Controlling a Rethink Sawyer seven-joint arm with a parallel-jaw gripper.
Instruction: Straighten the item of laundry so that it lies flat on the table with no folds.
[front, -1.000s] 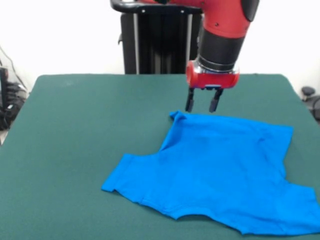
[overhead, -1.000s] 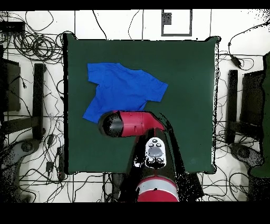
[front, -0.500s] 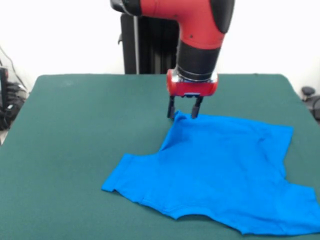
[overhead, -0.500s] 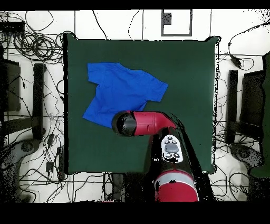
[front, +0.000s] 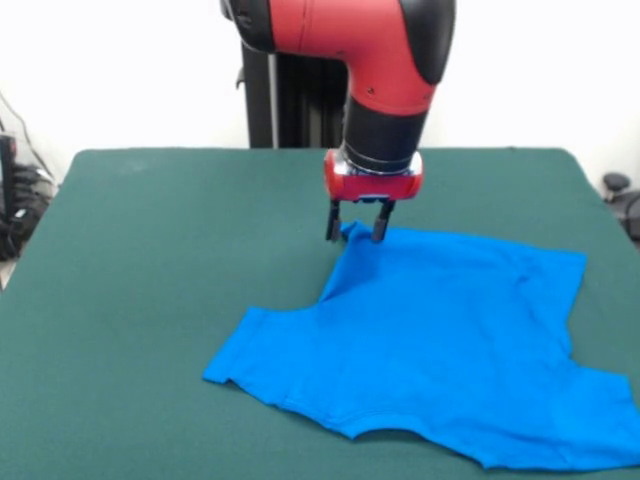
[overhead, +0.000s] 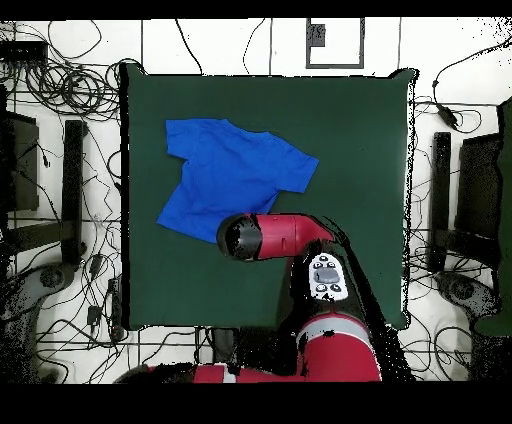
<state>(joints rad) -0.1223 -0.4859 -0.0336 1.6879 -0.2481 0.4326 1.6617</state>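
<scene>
your gripper (front: 355, 235) jaws sit parted astride the t-shirt (front: 440, 340) far corner, unclamped; bare table (front: 150, 260) beside.

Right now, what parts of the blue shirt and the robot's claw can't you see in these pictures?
1. Front view: the T-shirt has its lower right sleeve corner cut off by the picture's edge.
2. Overhead view: the arm covers the gripper and the shirt corner beneath it.
3. Front view: the gripper straddles the raised shirt corner, but whether its fingers touch cloth is too small to tell.
4. Both views: the table under the shirt is hidden.
</scene>
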